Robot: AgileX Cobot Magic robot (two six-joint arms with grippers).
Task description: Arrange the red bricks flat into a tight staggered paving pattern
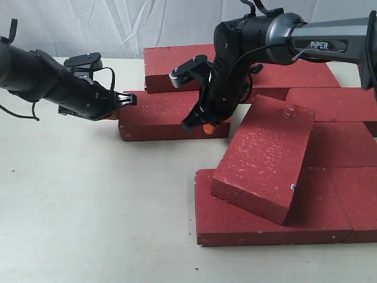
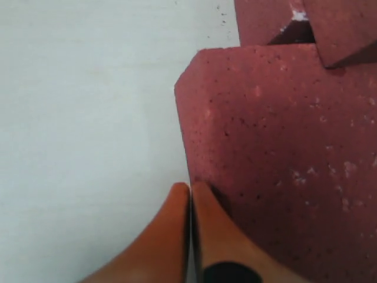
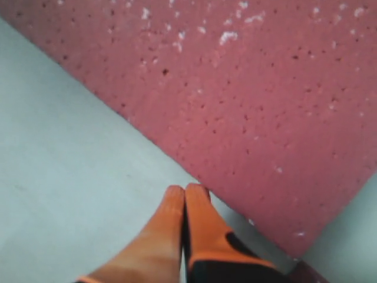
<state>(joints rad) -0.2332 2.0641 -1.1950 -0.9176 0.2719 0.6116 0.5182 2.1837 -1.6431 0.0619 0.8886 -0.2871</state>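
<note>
Several dark red bricks lie on the pale table. One lone brick (image 1: 168, 112) lies flat left of the group. My left gripper (image 1: 131, 99) is shut and empty, its orange tips (image 2: 189, 188) pressed against that brick's left end corner (image 2: 283, 153). My right gripper (image 1: 201, 125) is shut too, with nothing in it. Its tips (image 3: 185, 191) are a little above the table right beside the same brick's long edge (image 3: 253, 100), near its right front. Another brick (image 1: 264, 156) lies tilted, propped on a flat brick (image 1: 247, 227) below it.
A brick (image 1: 177, 66) lies flat at the back behind the lone one. More flat bricks (image 1: 333, 103) fill the right side, with one (image 1: 360, 206) at the front right. Bare table (image 1: 88, 200) spreads over the left and front. A white curtain hangs behind.
</note>
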